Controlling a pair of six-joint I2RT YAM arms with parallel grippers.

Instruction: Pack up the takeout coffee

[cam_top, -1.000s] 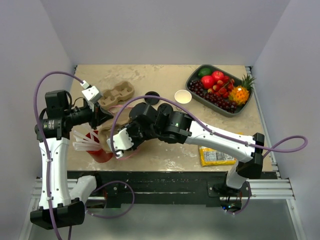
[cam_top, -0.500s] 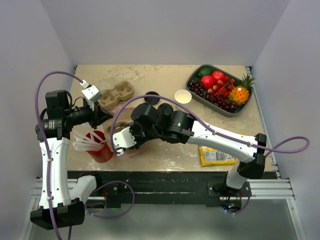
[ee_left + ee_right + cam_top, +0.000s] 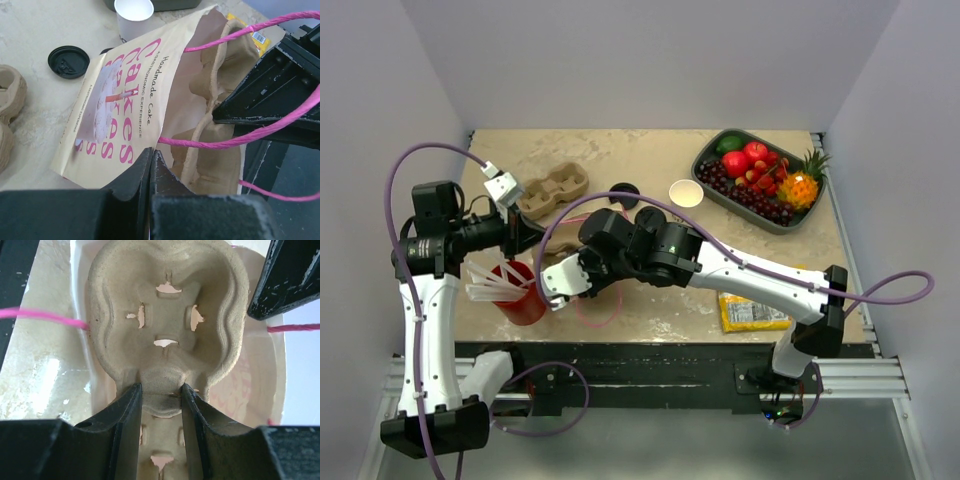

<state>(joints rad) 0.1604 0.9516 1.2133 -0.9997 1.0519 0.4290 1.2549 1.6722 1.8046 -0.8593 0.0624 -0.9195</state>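
A cream paper bag (image 3: 120, 100) with pink "Cakes" lettering and pink cord handles is held open above the table. My left gripper (image 3: 151, 155) is shut on the bag's rim and holds its mouth open; in the top view it (image 3: 525, 238) is at the left. My right gripper (image 3: 161, 390) is shut on the middle ridge of a brown pulp cup carrier (image 3: 165, 315), which sits inside the bag (image 3: 552, 256). In the top view it (image 3: 563, 285) reaches into the bag mouth. The lidded takeout coffee does not clearly show; my right arm covers that area.
A second pulp carrier (image 3: 552, 190), a spare black lid (image 3: 623, 189) and a lidless white cup (image 3: 686, 193) stand behind the bag. A red cup with straws (image 3: 523, 300) is at the front left. A fruit tray (image 3: 712, 148) is at the back right, and a yellow packet (image 3: 752, 313) at the front right.
My right gripper has shifted slightly down and right with the carrier, deeper into the bag. A pink handle loop now shows below the right arm. The left arm has held still.
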